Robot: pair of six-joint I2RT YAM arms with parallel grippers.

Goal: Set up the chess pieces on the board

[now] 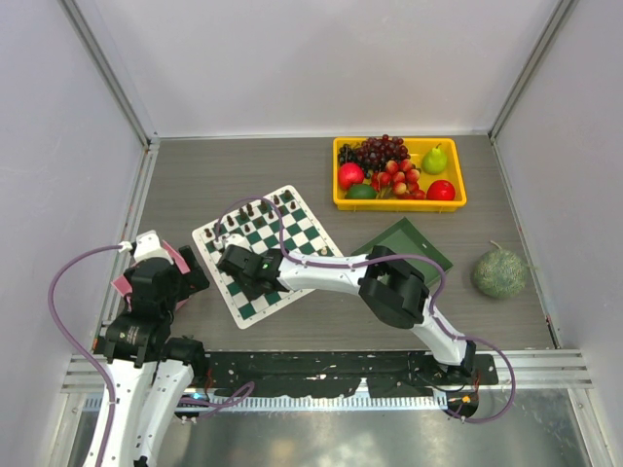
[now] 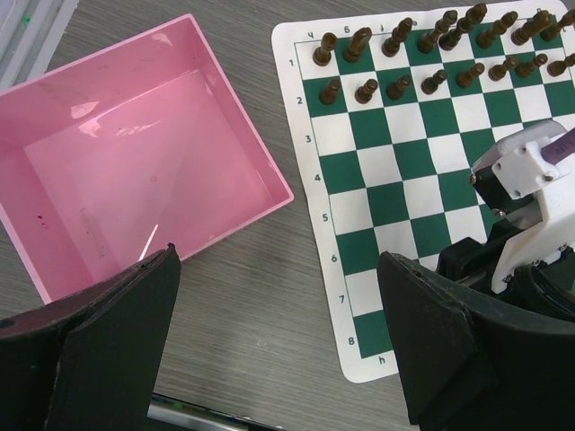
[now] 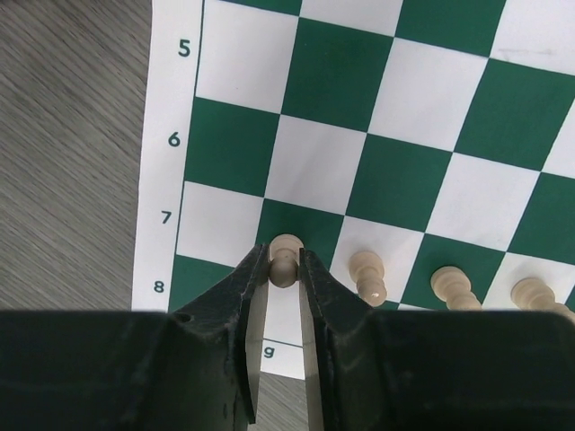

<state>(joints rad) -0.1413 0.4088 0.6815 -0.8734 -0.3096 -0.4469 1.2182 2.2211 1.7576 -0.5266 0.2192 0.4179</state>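
Only right wrist shows end effector (image 3: 284, 260) gripping piece (image 3: 286, 244).

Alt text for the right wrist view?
The right tool is shut on a cream chess piece near a corner of the board, by the row 8 label. Three more cream pieces stand beside it; grey tabletop lies left.

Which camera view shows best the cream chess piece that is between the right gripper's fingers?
The right wrist view: the cream piece is seen close, clasped by the right gripper near the row 8 edge of the board. In the top view the right gripper itself covers it; in the left wrist view the left gripper does.
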